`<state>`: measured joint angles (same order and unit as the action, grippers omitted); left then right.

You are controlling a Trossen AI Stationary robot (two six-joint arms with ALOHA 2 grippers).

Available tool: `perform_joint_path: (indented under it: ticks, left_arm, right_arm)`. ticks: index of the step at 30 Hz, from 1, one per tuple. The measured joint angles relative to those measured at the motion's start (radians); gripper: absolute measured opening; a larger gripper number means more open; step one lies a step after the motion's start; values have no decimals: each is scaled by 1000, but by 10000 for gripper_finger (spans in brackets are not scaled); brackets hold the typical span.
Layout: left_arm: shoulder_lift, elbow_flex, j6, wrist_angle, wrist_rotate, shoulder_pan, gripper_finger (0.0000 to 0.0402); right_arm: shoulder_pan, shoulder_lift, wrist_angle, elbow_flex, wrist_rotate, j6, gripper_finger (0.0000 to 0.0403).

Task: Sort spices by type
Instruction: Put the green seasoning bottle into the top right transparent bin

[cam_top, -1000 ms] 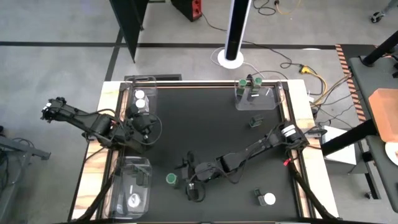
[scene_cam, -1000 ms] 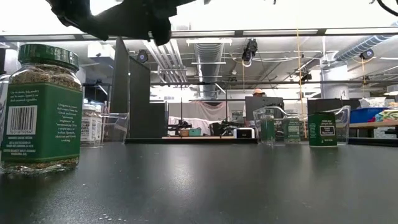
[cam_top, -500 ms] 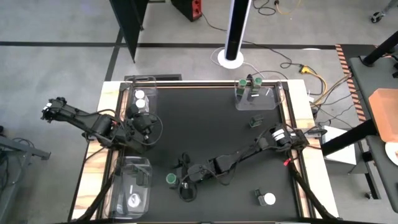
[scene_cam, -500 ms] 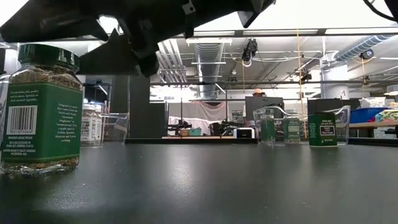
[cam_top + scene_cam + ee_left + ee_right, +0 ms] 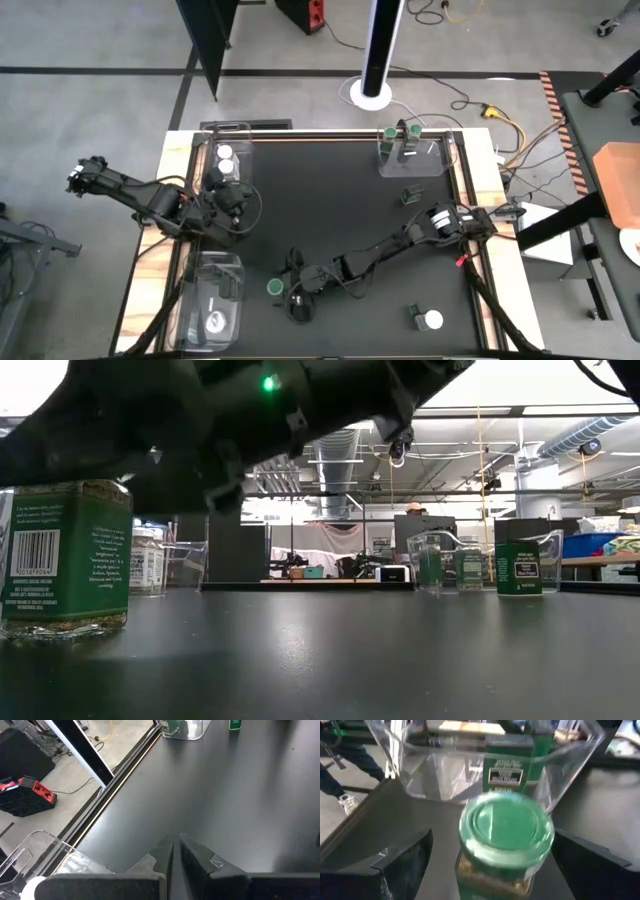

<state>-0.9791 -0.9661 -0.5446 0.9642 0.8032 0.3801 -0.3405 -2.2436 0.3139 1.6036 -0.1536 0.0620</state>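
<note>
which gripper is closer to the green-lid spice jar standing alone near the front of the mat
Right. The right gripper is open right beside the green-lid jar, its fingers either side of it in the right wrist view. The left gripper is shut, farther back by the white-lid tray.

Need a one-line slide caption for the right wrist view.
Open right gripper straddles a green-lidded spice jar, clear tray just beyond.

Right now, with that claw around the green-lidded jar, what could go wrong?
The right gripper is open, its fingers either side of the green-lidded jar and nothing gripped yet. If it closes off-centre, a finger might tip the jar. A clear tray stands just behind the jar, so a push forward could knock the jar into it.
</note>
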Motion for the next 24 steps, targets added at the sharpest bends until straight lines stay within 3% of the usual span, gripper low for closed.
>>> perform_joint_path:
  ticks: [4, 7, 15, 22, 24]
  left_arm:
    - [0, 0, 0, -2, 0, 0, 16]
    - [0, 0, 0, -2, 0, 0, 16]
    - [0, 0, 0, -2, 0, 0, 16]
    - [0, 0, 10, -2, 3, 0, 16]
    - [0, 0, 13, -2, 3, 0, 16]
  right_arm:
    - [0, -7, 37, 0, -3, -7, 383]
    - [0, -6, 35, 0, -3, -10, 357]
    - [1, -7, 27, 0, -4, 7, 200]
    - [3, 0, 13, 0, 9, -21, 193]
    - [3, 18, -17, 0, 60, -76, 193]
